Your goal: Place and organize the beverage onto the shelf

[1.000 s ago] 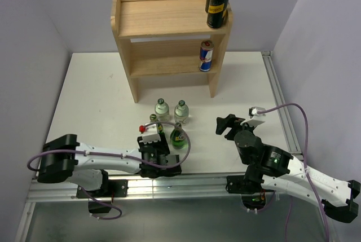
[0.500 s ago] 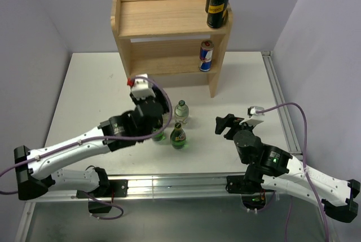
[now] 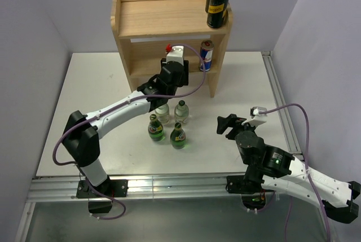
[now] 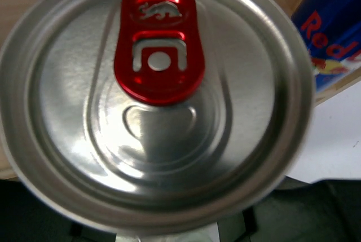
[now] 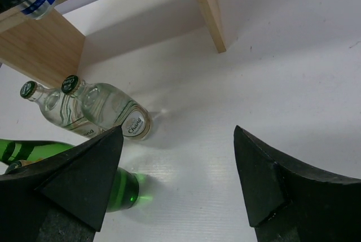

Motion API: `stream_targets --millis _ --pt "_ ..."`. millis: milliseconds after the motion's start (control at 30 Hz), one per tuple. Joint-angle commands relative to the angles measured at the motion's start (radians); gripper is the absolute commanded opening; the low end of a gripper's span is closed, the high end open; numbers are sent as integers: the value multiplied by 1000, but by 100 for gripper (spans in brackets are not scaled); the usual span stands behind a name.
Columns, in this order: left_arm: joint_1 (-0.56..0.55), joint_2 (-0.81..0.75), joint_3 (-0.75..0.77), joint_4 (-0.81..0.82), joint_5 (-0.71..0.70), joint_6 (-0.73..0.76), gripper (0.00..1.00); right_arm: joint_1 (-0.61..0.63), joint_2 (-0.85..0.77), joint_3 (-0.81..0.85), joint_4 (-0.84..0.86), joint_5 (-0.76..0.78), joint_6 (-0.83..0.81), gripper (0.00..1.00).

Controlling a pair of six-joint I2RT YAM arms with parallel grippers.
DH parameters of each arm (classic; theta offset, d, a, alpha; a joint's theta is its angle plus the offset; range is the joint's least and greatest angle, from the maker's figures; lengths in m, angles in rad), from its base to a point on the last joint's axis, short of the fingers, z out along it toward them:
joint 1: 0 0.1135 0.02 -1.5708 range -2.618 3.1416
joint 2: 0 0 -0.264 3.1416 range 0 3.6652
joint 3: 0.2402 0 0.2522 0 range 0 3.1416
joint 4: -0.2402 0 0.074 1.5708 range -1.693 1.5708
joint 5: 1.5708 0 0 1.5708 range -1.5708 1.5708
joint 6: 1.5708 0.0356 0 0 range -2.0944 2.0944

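Here the left claw (image 3: 174, 73) grips a silver-topped aluminium can with a red pull tab (image 4: 155, 101), upright at the lower tier of the light-wood two-tier shelf (image 3: 163, 19), just left of the blue-and-silver can (image 3: 206, 56) standing there. The right claw (image 5: 177, 140), open and empty, hovers well in front of the shelf.

There are four cans in all: two black cans (image 3: 218, 4), one blue can (image 3: 206, 56) and one silver-topped can (image 4: 158, 106) with a red tab. There are four bottles: two clear bottles (image 3: 181, 111) and two green bottles (image 3: 178, 136). There is one shelf (image 3: 163, 19), with two tiers.
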Motion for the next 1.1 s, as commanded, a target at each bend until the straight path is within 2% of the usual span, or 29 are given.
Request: stream_targets --millis 0,633,900,1067 --pt "20 -1 137 132 51 54 0 4 -24 -1 6 42 -9 86" --pt "39 205 317 192 148 28 0 4 -30 -17 14 51 -7 86" --pt "34 197 234 235 146 -1 0 4 -30 -20 20 53 -10 86" --pt "26 177 150 262 87 2 0 4 -27 -23 28 46 -15 85"
